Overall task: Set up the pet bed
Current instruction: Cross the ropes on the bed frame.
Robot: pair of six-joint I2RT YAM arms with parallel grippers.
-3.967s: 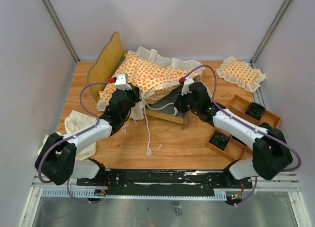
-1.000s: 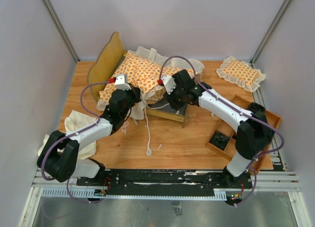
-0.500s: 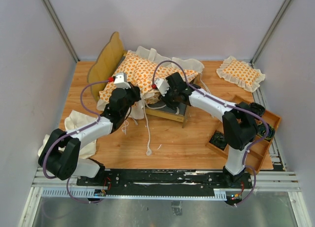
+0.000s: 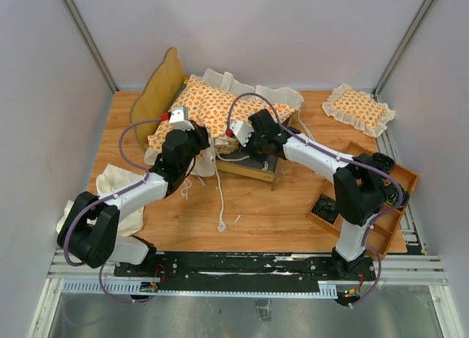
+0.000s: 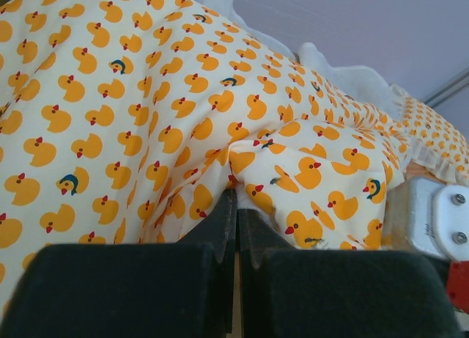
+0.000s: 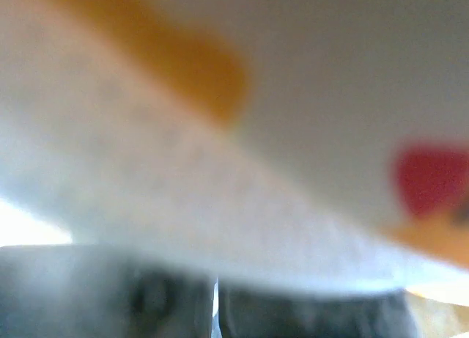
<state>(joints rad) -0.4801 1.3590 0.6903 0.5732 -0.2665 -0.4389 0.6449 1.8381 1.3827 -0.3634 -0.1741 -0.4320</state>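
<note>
Under the cushion point(image 4: 209, 107), the bed frame point(image 4: 253, 171) runs diagonally, headboard point(image 4: 157, 89) far-left.

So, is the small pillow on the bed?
No, the small pillow lies at the far right, well apart from the bed.

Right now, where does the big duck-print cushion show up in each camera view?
Top external: cushion draped over the bed frame, rear centre-left.
Left wrist: cushion fills most of the picture, above the left gripper.
Right wrist: blurred pale fabric with orange and red patches, probably the cushion pressed close.
Shared landmark: the right arm's white camera block, also at the left wrist view's right edge.
</note>
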